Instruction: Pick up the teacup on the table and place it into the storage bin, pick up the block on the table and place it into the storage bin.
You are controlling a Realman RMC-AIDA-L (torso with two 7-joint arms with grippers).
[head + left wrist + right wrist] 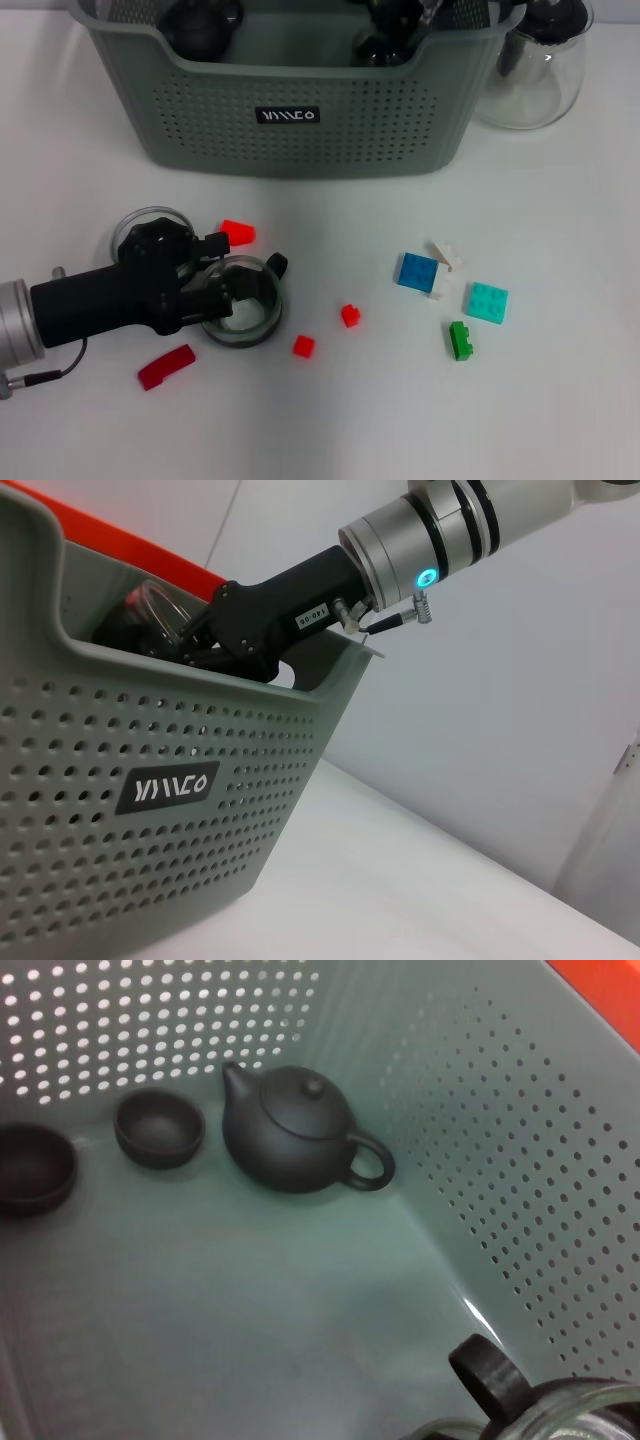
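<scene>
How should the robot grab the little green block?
Come straight down and pinch the green block across its two long sides: it lies flat and narrow, with bare table either side. The turquoise block sits near its far end. The left gripper is at the glass cup, the right gripper inside the storage bin.

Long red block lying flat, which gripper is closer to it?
Left. The left gripper sits at the glass cup just beside the long red block; the right gripper is away inside the storage bin.
</scene>
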